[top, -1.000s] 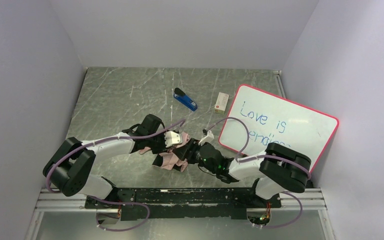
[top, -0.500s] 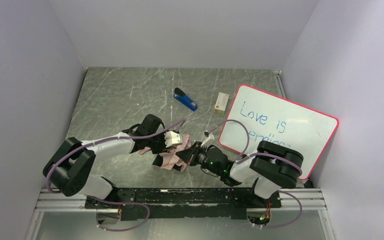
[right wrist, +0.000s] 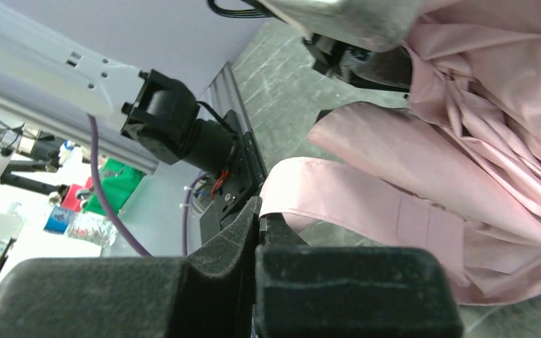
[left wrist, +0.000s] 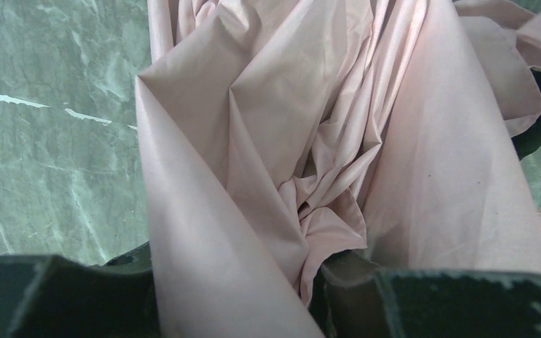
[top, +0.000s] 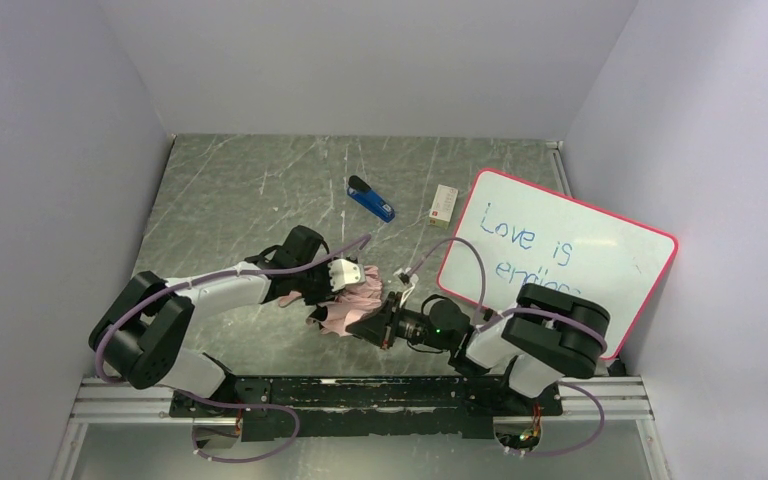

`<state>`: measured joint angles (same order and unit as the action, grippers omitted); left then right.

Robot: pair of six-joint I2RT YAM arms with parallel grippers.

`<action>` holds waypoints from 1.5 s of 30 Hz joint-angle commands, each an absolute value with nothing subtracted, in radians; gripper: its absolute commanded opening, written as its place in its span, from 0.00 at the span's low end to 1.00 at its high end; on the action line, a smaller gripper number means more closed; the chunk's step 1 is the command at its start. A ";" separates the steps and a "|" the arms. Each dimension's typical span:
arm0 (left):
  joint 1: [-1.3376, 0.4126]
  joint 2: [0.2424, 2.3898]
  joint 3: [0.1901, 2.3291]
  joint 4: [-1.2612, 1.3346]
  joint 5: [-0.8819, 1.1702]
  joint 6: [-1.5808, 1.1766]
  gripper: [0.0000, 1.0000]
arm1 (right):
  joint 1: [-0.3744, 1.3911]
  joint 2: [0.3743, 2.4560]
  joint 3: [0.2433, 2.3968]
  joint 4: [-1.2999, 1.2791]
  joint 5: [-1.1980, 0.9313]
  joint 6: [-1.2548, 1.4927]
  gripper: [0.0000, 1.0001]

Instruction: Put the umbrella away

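The umbrella (top: 343,312) lies as a crumpled bundle of pale pink fabric near the table's front, between both arms. My left gripper (top: 337,288) comes in from the left and is shut on the bundle; in the left wrist view folds of the umbrella (left wrist: 310,127) fill the gap between the dark fingers (left wrist: 430,303) of the left gripper (left wrist: 236,282). My right gripper (top: 373,326) reaches in low from the right. In the right wrist view the right gripper (right wrist: 258,215) has its jaws pressed together, with the end of the flat pink strap (right wrist: 366,204) pinched at their tips.
A blue-and-black stapler (top: 371,200) and a small white box (top: 443,206) lie farther back on the marbled table (top: 230,190). A pink-framed whiteboard (top: 560,250) with writing leans at the right. Grey walls close in both sides and the back.
My right gripper has moved toward the table's front and slightly up and closed its jaws on the strap end. The left gripper has kept its hold and place.
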<state>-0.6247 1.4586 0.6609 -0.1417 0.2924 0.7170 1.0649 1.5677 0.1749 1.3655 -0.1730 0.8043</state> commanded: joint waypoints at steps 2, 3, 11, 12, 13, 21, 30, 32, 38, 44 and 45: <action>-0.597 1.521 0.621 -0.190 0.143 0.752 0.05 | 1.058 1.492 0.172 1.382 -0.327 0.743 0.00; -0.596 1.522 0.621 -0.189 0.142 0.752 0.05 | 1.059 1.470 0.178 1.342 -0.346 0.737 0.00; -0.582 1.548 0.636 -0.180 0.132 0.747 0.05 | 1.059 1.155 0.232 0.907 -0.426 0.599 0.00; -0.581 1.553 0.637 -0.179 0.132 0.746 0.05 | 1.059 1.108 0.236 0.858 -0.418 0.585 0.00; -0.580 1.555 0.639 -0.178 0.133 0.746 0.05 | 1.059 1.067 0.240 0.817 -0.412 0.575 0.00; -0.575 1.575 0.654 -0.172 0.126 0.741 0.05 | 1.058 0.937 0.297 0.648 -0.477 0.540 0.00; -0.575 1.583 0.655 -0.174 0.122 0.745 0.05 | 1.069 1.017 0.405 0.252 -0.525 0.289 0.00; -0.575 1.584 0.652 -0.168 0.116 0.746 0.05 | 1.102 1.042 0.419 0.189 -0.501 0.245 0.04; -0.575 1.586 0.647 -0.158 0.103 0.746 0.05 | 1.349 1.164 0.494 0.053 -0.301 0.174 0.29; -0.575 1.589 0.650 -0.160 0.098 0.747 0.05 | 1.390 1.157 0.478 0.100 -0.232 0.230 0.33; -0.575 1.588 0.651 -0.160 0.096 0.747 0.05 | 1.389 1.130 0.475 0.101 -0.193 0.235 0.34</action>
